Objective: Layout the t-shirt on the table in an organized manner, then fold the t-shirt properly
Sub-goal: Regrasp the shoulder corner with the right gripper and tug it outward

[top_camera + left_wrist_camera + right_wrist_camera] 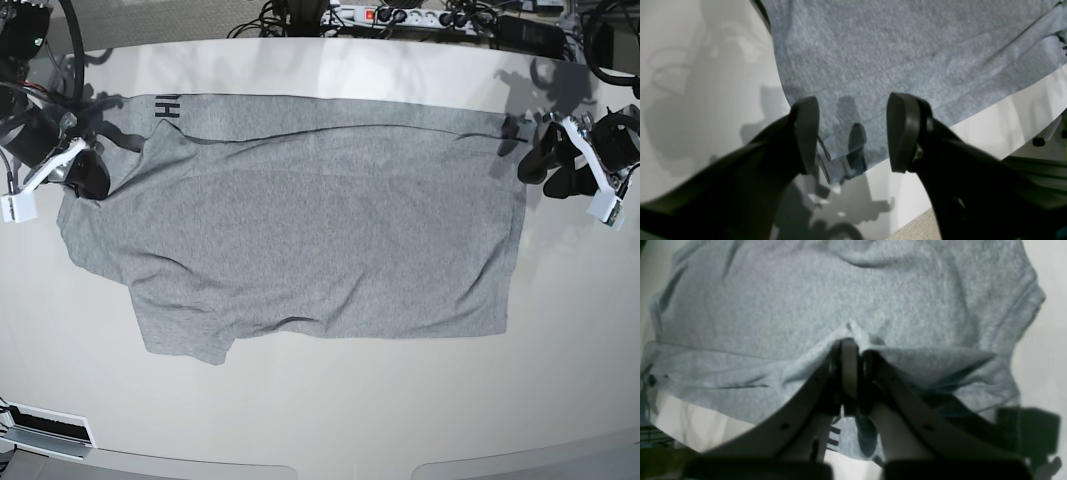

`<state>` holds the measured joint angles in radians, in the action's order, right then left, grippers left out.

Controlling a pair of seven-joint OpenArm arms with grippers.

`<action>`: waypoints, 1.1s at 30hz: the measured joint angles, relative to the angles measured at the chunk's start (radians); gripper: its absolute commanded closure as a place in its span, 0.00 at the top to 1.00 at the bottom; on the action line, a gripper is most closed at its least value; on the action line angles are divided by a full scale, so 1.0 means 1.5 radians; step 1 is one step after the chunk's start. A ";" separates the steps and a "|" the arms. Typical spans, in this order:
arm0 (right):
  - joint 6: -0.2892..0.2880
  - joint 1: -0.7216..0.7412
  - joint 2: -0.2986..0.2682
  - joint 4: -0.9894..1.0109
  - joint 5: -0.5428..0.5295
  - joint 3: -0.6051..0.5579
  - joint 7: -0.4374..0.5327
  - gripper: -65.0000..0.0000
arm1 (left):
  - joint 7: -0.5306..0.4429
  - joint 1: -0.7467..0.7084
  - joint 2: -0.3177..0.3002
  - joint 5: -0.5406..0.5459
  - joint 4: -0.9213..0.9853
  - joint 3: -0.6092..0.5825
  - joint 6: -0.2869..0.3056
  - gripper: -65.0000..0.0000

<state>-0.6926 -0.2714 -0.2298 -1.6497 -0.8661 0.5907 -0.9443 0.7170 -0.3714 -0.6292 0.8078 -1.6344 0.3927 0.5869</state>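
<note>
Heather-grey t-shirt [320, 240] spread mostly flat, far edge folded over showing black lettering, on glossy white table [320, 420]

Grey t-shirt [320, 230] spread on white table [320, 420]; left gripper [545, 160] & right gripper [85, 175] at its edges.

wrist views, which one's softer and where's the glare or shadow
Right wrist view is blurrier: the t-shirt and right gripper look soft. Left wrist view is sharper, with the left gripper casting shadows on the glossy table. Base view shows fisheye curvature.
</note>
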 measured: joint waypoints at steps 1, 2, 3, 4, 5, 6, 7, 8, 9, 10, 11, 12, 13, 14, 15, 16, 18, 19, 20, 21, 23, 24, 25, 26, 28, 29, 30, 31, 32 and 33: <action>0.000 0.000 0.000 0.000 0.004 0.000 0.006 0.00 | 0.004 0.000 0.000 0.000 0.000 0.000 0.000 0.52; 0.000 0.000 0.000 0.000 0.004 0.000 0.007 0.00 | 0.004 0.000 0.000 0.000 0.000 0.000 0.000 0.52; 0.000 0.000 0.000 0.000 0.009 0.000 0.012 0.00 | 0.004 0.000 0.000 0.000 0.000 0.000 0.000 0.52; 0.000 0.000 0.000 0.000 0.020 0.000 0.023 0.00 | 0.004 0.000 0.000 0.000 0.000 0.000 0.000 0.52; 0.000 0.000 0.000 0.000 0.033 0.000 0.032 0.00 | 0.004 0.000 0.000 0.000 0.000 0.000 0.000 0.52; 0.012 0.000 0.000 0.000 0.046 0.000 0.038 0.00 | 0.004 0.000 0.000 0.000 0.000 0.000 0.000 0.52; 0.013 0.000 0.000 0.000 0.061 0.000 0.044 0.00 | 0.004 0.000 0.000 0.000 0.000 0.000 0.000 0.52; 0.018 0.000 0.000 0.000 0.073 0.000 0.049 0.00 | 0.004 0.000 0.000 0.000 0.000 0.000 0.000 0.52; 0.018 0.000 0.000 0.000 0.086 0.000 0.057 0.04 | 0.004 0.000 0.000 0.000 0.000 0.000 0.000 0.52; 0.018 0.002 0.000 0.000 0.095 0.000 0.064 0.17 | 0.004 0.000 0.000 0.000 0.000 0.000 0.000 0.52; 0.020 0.005 0.001 0.000 0.110 0.000 0.073 0.31 | 0.004 0.000 0.000 0.000 0.000 0.000 0.000 0.52; 0.042 0.012 0.000 0.000 0.125 0.000 0.081 0.43 | 0.004 0.000 0.000 0.000 0.000 0.000 0.000 0.52; 0.077 0.018 0.000 0.000 0.137 0.000 0.084 0.53 | 0.004 0.000 0.000 0.000 0.000 0.000 0.000 0.52; 0.111 0.027 0.001 0.000 0.154 0.000 0.090 0.60 | 0.006 0.000 0.000 0.000 0.000 0.000 0.000 0.52; 0.131 0.036 0.000 0.000 0.175 0.000 0.091 0.64 | 0.009 0.000 0.000 0.000 0.000 0.000 0.000 0.52; 0.142 0.043 0.000 0.000 0.194 0.000 0.092 0.64 | 0.011 0.000 0.000 0.000 0.000 0.000 0.000 0.52; 0.141 0.053 -0.001 0.000 0.209 0.000 0.091 0.64 | 0.011 0.000 0.000 0.000 0.000 0.000 0.000 0.52; 0.140 0.059 -0.001 0.000 0.208 0.000 0.085 0.64 | 0.011 0.000 0.000 0.000 0.000 0.000 0.000 0.52; 0.137 0.063 -0.001 0.000 0.206 0.000 0.075 0.64 | 0.011 0.000 0.000 0.000 0.000 0.000 0.000 0.52; 0.136 0.068 -0.001 0.000 0.205 0.000 0.062 0.64 | 0.011 0.000 0.000 0.000 0.000 0.000 0.000 0.52; 0.123 0.074 -0.002 0.000 0.187 0.000 0.024 0.64 | 0.019 0.000 0.000 0.000 0.000 0.000 0.000 0.52; 0.093 0.074 -0.002 0.000 0.161 0.001 0.010 0.64 | 0.024 0.000 0.000 0.000 0.000 0.000 0.000 0.52; 0.067 0.071 -0.002 0.000 0.128 0.001 -0.010 0.64 | 0.028 0.000 0.000 0.000 0.000 0.000 0.000 0.52; 0.039 0.070 -0.002 0.000 0.097 0.001 -0.029 0.64 | 0.028 0.000 0.000 0.000 0.000 0.000 0.000 0.52; -0.005 0.068 -0.001 0.000 0.039 0.001 -0.065 0.57 | 0.028 0.000 0.000 0.000 0.000 0.000 0.000 0.52; -0.004 0.068 0.000 0.000 0.017 0.001 -0.075 0.47 | 0.028 0.000 0.000 0.000 0.000 0.000 0.000 0.52; -0.003 0.069 0.000 0.000 0.011 0.000 -0.075 0.34 | 0.028 0.000 0.000 0.000 0.000 0.000 0.000 0.52; -0.003 0.070 0.000 0.000 0.014 -0.001 -0.075 0.18 | 0.028 0.000 0.000 0.000 0.000 0.000 0.000 0.52; -0.002 0.069 0.000 0.000 0.023 -0.005 -0.076 0.02 | 0.028 0.000 0.000 0.000 0.000 0.000 0.000 0.52; -0.002 0.069 0.000 0.000 0.039 -0.012 -0.076 0.00 | 0.028 0.000 0.000 0.000 0.000 0.000 0.000 0.52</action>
<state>-0.6949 -0.1684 -0.2302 -1.6497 -0.8074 0.5724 -1.0588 0.7586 -0.3714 -0.6292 0.8078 -1.6344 0.3927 0.5865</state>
